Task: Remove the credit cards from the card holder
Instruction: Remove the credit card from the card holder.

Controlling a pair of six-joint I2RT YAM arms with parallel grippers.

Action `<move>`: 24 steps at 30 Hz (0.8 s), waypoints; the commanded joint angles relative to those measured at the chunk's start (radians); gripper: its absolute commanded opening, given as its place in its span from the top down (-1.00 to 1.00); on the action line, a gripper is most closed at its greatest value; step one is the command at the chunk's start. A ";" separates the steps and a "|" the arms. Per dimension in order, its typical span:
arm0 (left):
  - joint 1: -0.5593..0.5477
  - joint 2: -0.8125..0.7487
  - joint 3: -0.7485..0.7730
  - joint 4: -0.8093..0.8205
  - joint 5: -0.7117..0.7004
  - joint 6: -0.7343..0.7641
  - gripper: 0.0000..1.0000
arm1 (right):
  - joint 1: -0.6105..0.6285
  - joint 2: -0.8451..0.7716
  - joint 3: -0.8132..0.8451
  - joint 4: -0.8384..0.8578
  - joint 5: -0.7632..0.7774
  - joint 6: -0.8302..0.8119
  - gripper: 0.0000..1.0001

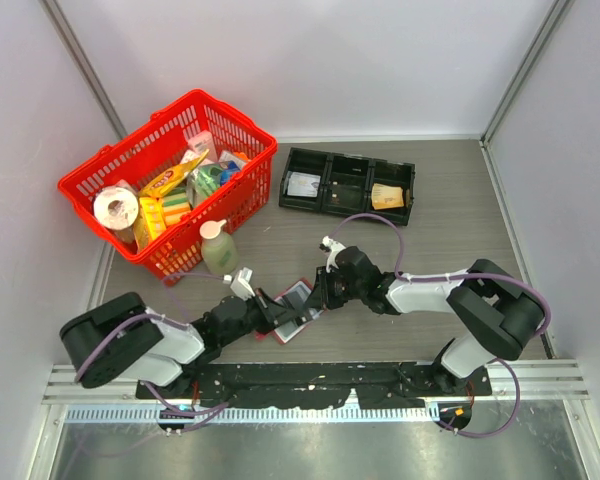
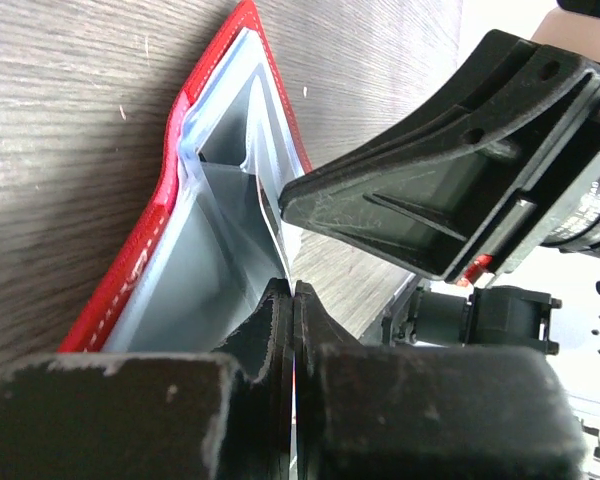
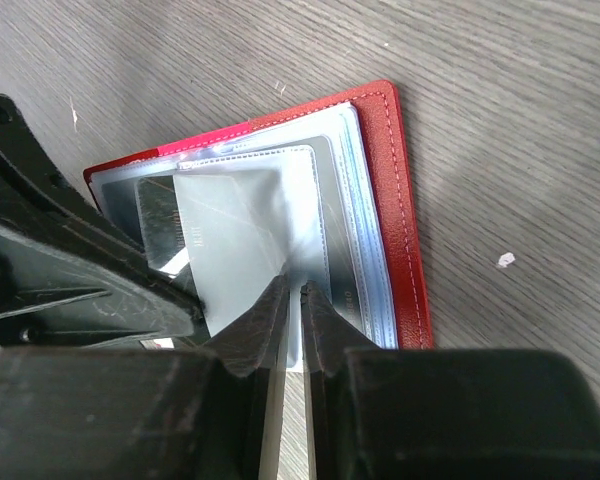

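Observation:
The dark red card holder (image 1: pixel 295 303) lies open on the table between my two grippers. My left gripper (image 1: pixel 275 316) is shut on a thin pale sleeve edge of it (image 2: pixel 270 215); the red cover (image 2: pixel 140 265) lies flat at the left. My right gripper (image 1: pixel 318 292) is shut on a shiny clear sleeve (image 3: pixel 235 235) lifted off the stack. A greyish credit card (image 3: pixel 165 225) with embossed digits shows in a sleeve under it. The red cover (image 3: pixel 395 200) lies to the right. The right gripper's fingers (image 2: pixel 420 205) are close beside the left gripper's tips (image 2: pixel 293 290).
A black three-compartment tray (image 1: pixel 348 165) stands at the back with a card (image 1: pixel 303 183) in its left bin and a tan wad (image 1: pixel 386 197) in its right. A red basket (image 1: pixel 235 195) of groceries and a soap bottle (image 1: pixel 218 250) stand at the left.

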 commanded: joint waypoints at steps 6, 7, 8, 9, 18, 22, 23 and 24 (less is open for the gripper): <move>-0.014 -0.383 0.024 -0.521 -0.036 -0.055 1.00 | -0.014 0.052 -0.012 -0.079 0.068 -0.018 0.69; -0.014 -0.432 0.032 -0.598 -0.050 -0.058 1.00 | -0.016 0.054 -0.013 -0.079 0.070 -0.017 0.69; -0.014 -0.481 0.038 -0.673 -0.067 -0.064 1.00 | -0.016 0.053 -0.012 -0.079 0.070 -0.017 0.69; -0.014 -0.521 0.044 -0.736 -0.081 -0.072 1.00 | -0.017 0.051 -0.010 -0.079 0.070 -0.018 0.69; -0.012 -0.866 0.093 -1.157 -0.124 -0.015 1.00 | -0.020 -0.024 0.016 -0.117 0.077 -0.038 0.68; -0.014 -0.954 0.148 -1.246 -0.110 0.119 1.00 | -0.020 -0.107 0.046 -0.178 0.076 -0.074 0.63; -0.012 -0.963 0.168 -1.249 -0.095 0.176 1.00 | -0.019 -0.122 0.054 -0.189 0.073 -0.090 0.60; -0.014 -0.966 0.187 -1.263 -0.080 0.222 1.00 | -0.019 -0.159 0.066 -0.215 0.073 -0.100 0.55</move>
